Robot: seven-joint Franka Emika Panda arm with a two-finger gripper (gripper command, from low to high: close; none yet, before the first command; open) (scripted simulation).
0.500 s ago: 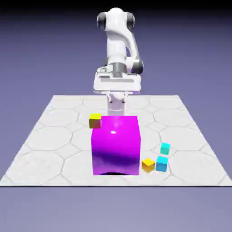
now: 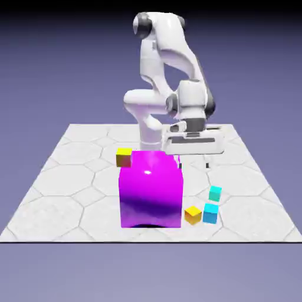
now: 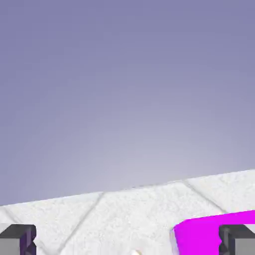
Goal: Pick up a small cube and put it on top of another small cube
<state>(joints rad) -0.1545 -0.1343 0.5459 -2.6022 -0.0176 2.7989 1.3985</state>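
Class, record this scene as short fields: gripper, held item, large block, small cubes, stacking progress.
gripper: open, above the table
held item: none
large block: magenta cube
small cubes: teal cube, sky-blue cube, orange-yellow cube, olive-yellow cube
stacking progress: teal cube not yet on another small cube

My arm (image 2: 175,50) is glossy white with rounded dark grey joints, ending in 2 small dark-tipped fingers (image 2: 207,165).
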